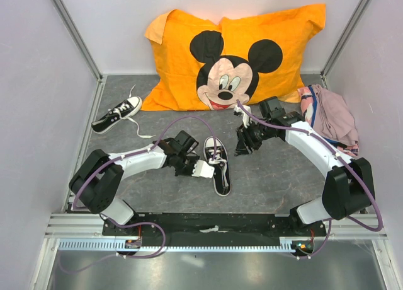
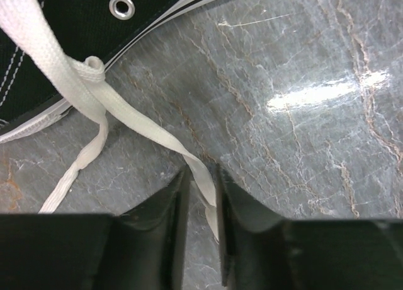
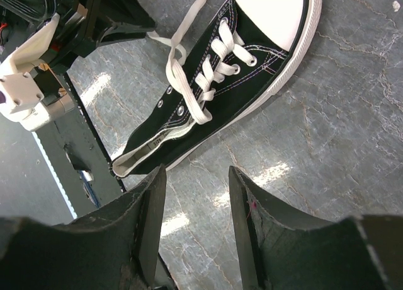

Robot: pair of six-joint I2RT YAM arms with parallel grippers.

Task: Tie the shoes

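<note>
One black shoe (image 1: 220, 170) lies on the table between the arms, toe toward the far side, its white laces loose; it also shows in the right wrist view (image 3: 252, 57). My left gripper (image 1: 210, 167) is at its left side. In the left wrist view the jaws (image 2: 200, 171) stand a narrow gap apart around one lace (image 2: 145, 129) that runs from the shoe (image 2: 75, 19); the lace lies against the right finger, with table showing beside it. My right gripper (image 1: 242, 148) hovers open and empty right of the toe (image 3: 195, 176). A second shoe (image 1: 116, 115) lies far left.
An orange Mickey Mouse pillow (image 1: 189, 63) leans at the back wall. Pink cloth (image 1: 330, 116) is heaped at the right wall. Metal frame posts and white walls close in the grey marbled table (image 1: 283, 176).
</note>
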